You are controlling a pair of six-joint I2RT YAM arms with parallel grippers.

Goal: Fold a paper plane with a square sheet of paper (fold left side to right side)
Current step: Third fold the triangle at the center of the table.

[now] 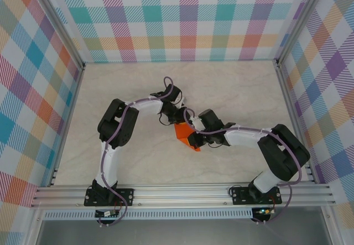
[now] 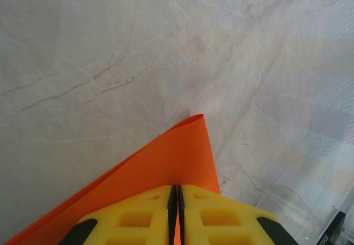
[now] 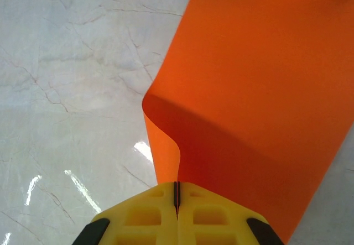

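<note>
**Paper sheet pinched by the right gripper, mid-table**

Paper sheet (image 1: 185, 133) is sitting near the middle of the table (image 1: 238, 84), between the two wrists. From above it is showing as a small orange wedge.

Left gripper (image 2: 176, 189) is over the paper near one corner, not yet closed on it. Its yellow fingers (image 2: 138, 214) are standing slightly apart with orange running into the gap, and a free corner is poking out beyond the tips over the marbled surface.

Right gripper (image 3: 177, 187) is pinching an edge, jaws closed to a hairline on the paper. From the right wrist the sheet is stretching away in a broad band, and a soft S-shaped curl is bulging just ahead of the fingers.

No sharp crease is showing in either wrist view. I cannot tell from above whether any part is lying flat.

Judgement: the side-to-side fold is looking under way but not yet pressed down.

Risks from here:
- Tearing: the right gripper is pinching thin paper, so any hard pull or twist is likely to rip it at the pinch point.
- Crooked crease: the curl near the right fingers is suggesting slack, and flattening now could set a wrinkle or a slanted fold line.
- Slipping: the right grip is sitting close to the edge, so a small tug could pull an edge free and let the sheet spring open.
- Collision: the wrists are working very near each other.
</note>
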